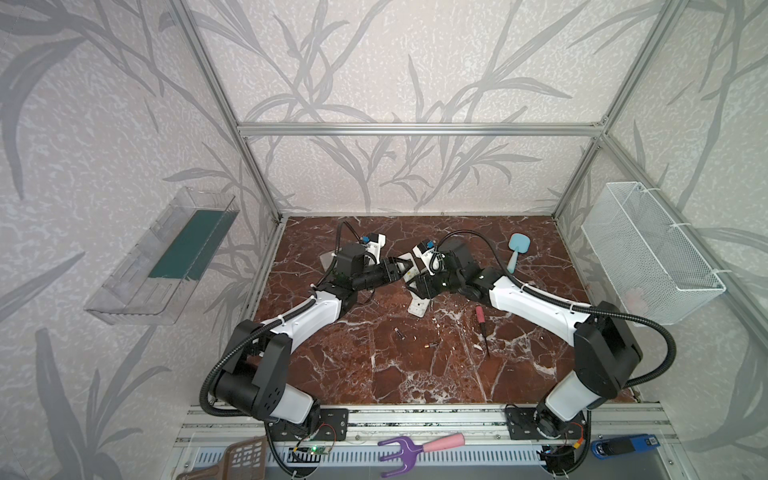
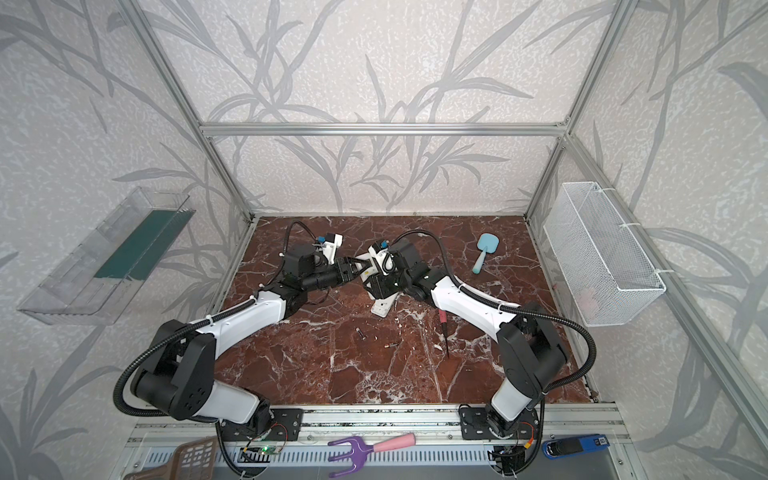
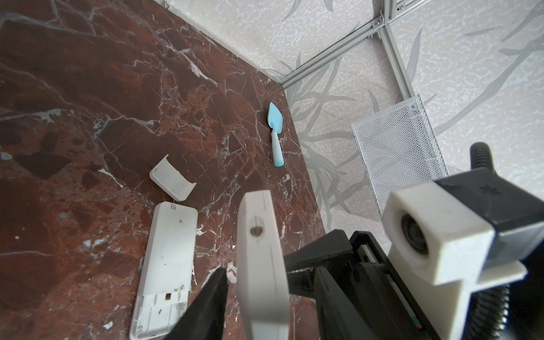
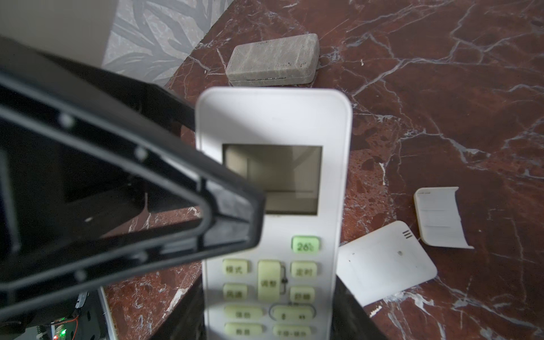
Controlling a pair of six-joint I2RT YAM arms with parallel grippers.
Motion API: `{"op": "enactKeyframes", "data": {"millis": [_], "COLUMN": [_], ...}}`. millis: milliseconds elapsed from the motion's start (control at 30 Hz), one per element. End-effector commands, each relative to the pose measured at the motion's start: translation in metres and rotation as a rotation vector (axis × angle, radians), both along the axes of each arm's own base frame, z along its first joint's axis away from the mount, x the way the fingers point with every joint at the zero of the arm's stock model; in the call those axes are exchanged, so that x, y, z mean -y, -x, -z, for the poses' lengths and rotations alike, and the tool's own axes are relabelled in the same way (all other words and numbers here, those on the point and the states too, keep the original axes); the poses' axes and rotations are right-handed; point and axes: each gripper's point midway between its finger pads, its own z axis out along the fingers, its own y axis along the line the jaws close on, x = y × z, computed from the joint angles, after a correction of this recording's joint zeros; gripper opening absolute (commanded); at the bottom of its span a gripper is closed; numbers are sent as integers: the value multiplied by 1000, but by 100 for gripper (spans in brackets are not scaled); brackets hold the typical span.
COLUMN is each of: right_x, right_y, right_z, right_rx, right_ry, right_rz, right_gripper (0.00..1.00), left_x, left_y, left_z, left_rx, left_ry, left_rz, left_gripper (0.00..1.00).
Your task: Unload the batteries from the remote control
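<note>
My right gripper (image 4: 270, 309) is shut on a white remote control (image 4: 273, 206), holding it up by its button end with the display facing the right wrist camera. My left gripper (image 3: 270, 273) is open and straddles the same remote (image 3: 262, 250) edge-on, with a gap at each finger. In both top views the two grippers (image 1: 405, 266) (image 2: 357, 266) meet at mid-table. Two batteries (image 1: 400, 333) (image 1: 430, 344) lie loose on the marble in front. A second white remote (image 3: 167, 265) lies face down with its compartment open, and its cover (image 3: 172, 178) lies beside it.
A red-handled screwdriver (image 1: 482, 328) lies right of the batteries. A light blue toy trowel (image 1: 515, 251) lies at the back right. A grey stone-patterned case (image 4: 273, 60) sits near the wall. A white wire basket (image 1: 648, 249) hangs on the right frame and a clear tray (image 1: 166, 257) on the left.
</note>
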Motion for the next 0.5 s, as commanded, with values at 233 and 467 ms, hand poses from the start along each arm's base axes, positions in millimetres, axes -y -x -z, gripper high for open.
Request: {"op": "enactKeyframes", "data": {"millis": [233, 467], "right_x": [-9, 11], "right_y": [16, 21], "right_z": [-48, -83], "right_rx": [77, 59], "right_ry": [-109, -244], "right_rz": [-98, -98], "right_gripper": [59, 67], "left_x": [0, -4], "left_y": [-2, -1], "left_z": [-13, -38], "left_rx": [8, 108], "left_ry": [96, 149], "left_rz": [7, 41], "left_gripper": [16, 10]}}
